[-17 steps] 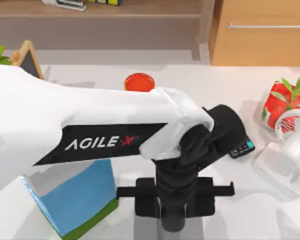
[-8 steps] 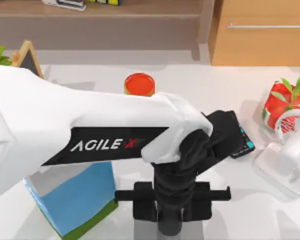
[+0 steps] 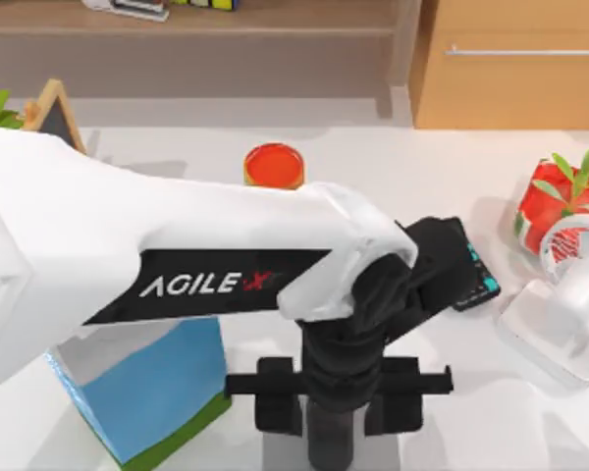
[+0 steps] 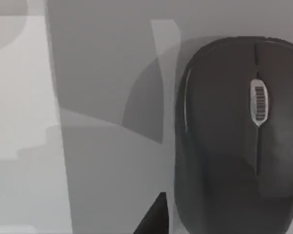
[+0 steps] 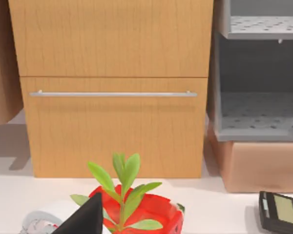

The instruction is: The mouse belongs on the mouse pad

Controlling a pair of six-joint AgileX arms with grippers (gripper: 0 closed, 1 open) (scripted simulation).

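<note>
One arm is working: my left gripper (image 3: 336,385) hangs at the table's six o'clock edge, above the mouse pad (image 4: 102,161). Seen from my left wrist, the mouse (image 4: 237,136) lies on that grey pad, and I cannot tell whether my fingers are spread or clenched. To do this well, I judge the mouse must sit flat and wholly on the mat before I pull away. From above, my arm leaves part of the pad in sight. My right arm rests at three o'clock.
</note>
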